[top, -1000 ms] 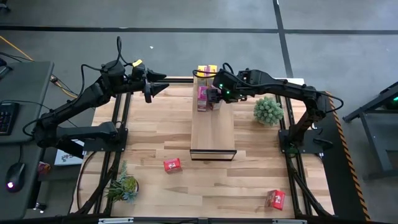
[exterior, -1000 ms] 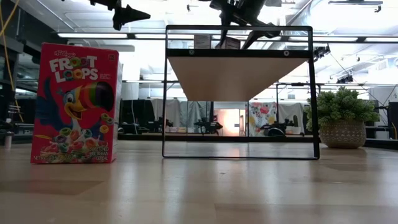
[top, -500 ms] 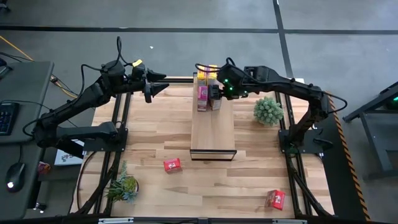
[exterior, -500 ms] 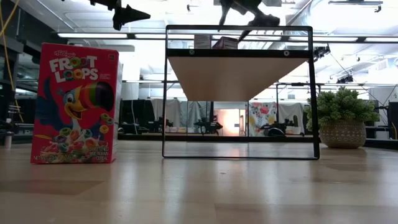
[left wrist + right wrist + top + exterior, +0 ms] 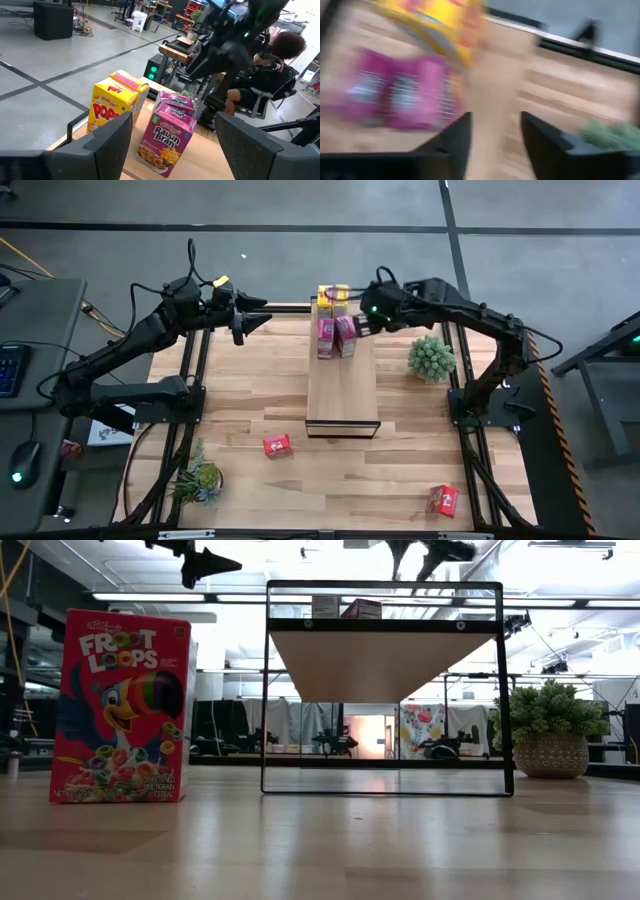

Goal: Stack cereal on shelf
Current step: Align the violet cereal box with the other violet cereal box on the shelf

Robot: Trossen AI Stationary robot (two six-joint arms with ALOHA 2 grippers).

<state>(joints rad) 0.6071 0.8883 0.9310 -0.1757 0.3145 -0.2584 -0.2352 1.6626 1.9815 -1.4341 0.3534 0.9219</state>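
Because the shelf [image 5: 342, 385] stands mid-table with two yellow Pops boxes [image 5: 333, 294] and two pink Raisin Bran boxes [image 5: 337, 335] at its far end, only the two red Froot Loops boxes remain below: one [image 5: 277, 445] near the shelf's front, one [image 5: 443, 500] at the near right. They look light, stiff cardboard, best pinched across the narrow sides. The left gripper hovers part open; the right, empty, is closing as it lifts away. Potted plants [image 5: 431, 358] stand aside.
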